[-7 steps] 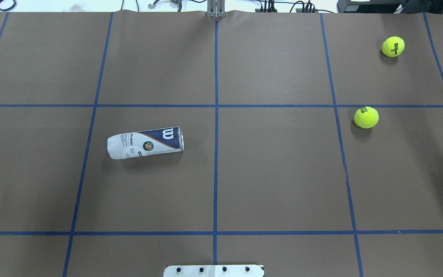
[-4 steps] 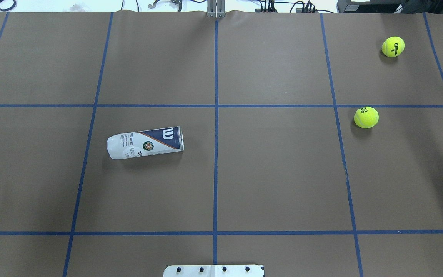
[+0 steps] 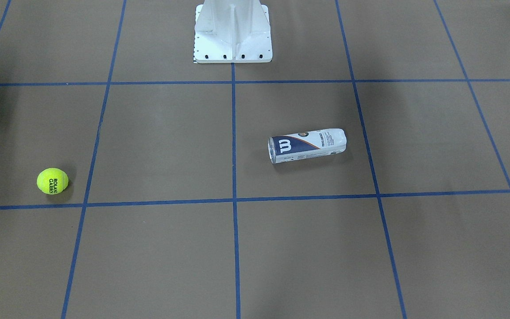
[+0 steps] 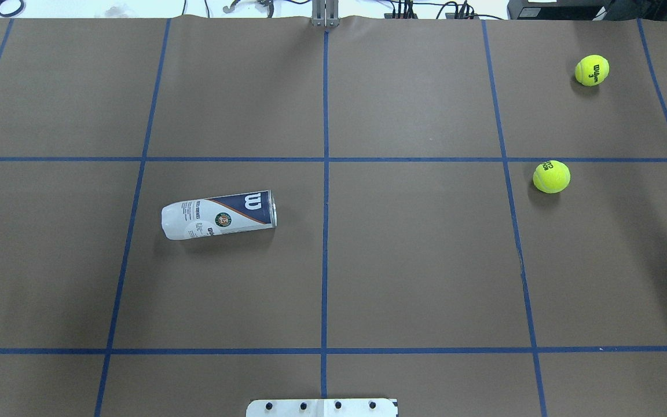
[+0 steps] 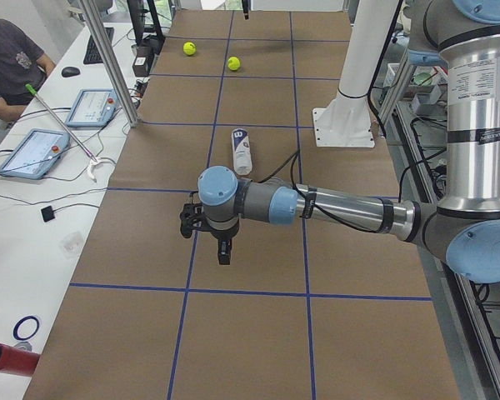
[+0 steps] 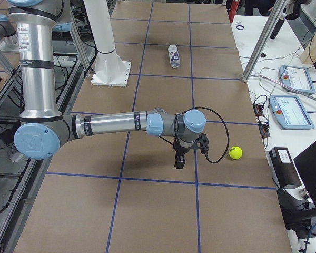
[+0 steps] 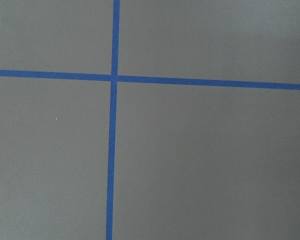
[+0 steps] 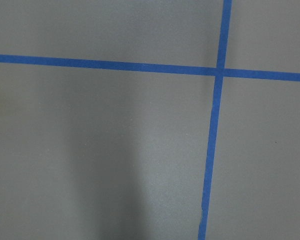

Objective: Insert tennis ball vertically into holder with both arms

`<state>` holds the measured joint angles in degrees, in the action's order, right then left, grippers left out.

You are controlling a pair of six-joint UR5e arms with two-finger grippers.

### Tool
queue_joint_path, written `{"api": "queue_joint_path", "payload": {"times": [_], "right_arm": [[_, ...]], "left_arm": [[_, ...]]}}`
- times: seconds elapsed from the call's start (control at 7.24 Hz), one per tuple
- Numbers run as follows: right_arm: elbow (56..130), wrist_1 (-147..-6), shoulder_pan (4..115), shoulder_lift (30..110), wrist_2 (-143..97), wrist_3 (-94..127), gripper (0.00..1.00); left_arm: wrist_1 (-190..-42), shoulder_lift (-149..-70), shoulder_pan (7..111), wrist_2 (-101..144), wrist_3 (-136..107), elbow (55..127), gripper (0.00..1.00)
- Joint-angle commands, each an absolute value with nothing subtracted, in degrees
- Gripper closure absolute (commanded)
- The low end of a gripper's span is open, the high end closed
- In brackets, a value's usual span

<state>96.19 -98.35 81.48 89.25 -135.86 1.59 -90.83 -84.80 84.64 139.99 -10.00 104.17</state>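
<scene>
We see the left arm (image 5: 350, 212) stretched out level over the worktop (image 4: 414, 260), its jaws pointing down above the surface and touching nothing. The right arm (image 6: 110, 124) is posed the same way at the other end. Both sets of jaws show only in the side views, so we cannot tell whether either is spread or pressed together. Each wrist camera looks down on brown worktop crossed by blue tape (image 7: 112, 150).

The can (image 4: 219, 215) lies on its side, well apart from the left jaws, on their side toward the right arm. Its silver-rimmed end faces the right jaws and its white end faces the left jaws. The ball (image 4: 551, 176) rests on the worktop beyond the can from the left jaws, well apart from the can, in the right arm's half. It is hidden in the right-end view, so we cannot tell how near the right jaws it lies. A second ball (image 4: 592, 69) sits farther from the pedestal (image 3: 233, 31); in the right-end view it appears near the right jaws, on their side away from the robot
</scene>
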Motion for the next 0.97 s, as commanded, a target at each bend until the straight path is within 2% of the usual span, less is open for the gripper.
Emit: {"api": "queue_joint_path", "payload": {"times": [0.0, 0.55, 0.69, 0.83], "right_arm": [[96.3, -98.3, 81.5, 89.2, -136.0, 1.6, 0.0], [96.2, -98.3, 81.4, 89.2, -136.2, 1.5, 0.0], [96.2, -98.3, 81.2, 88.9, -136.3, 1.5, 0.0], [96.1, -98.3, 80.9, 88.9, -136.6, 1.6, 0.0]], "left_arm": [[-96.7, -84.8, 82.2, 140.0, -10.2, 104.2, 0.0], [-113.0, -91.3, 69.1, 139.7, -13.9, 106.9, 0.01], [-113.5, -94.3, 65.0, 139.1, -13.1, 107.2, 0.1], [-112.9, -102.1, 61.4, 138.5, -13.6, 106.4, 0.01]]}}
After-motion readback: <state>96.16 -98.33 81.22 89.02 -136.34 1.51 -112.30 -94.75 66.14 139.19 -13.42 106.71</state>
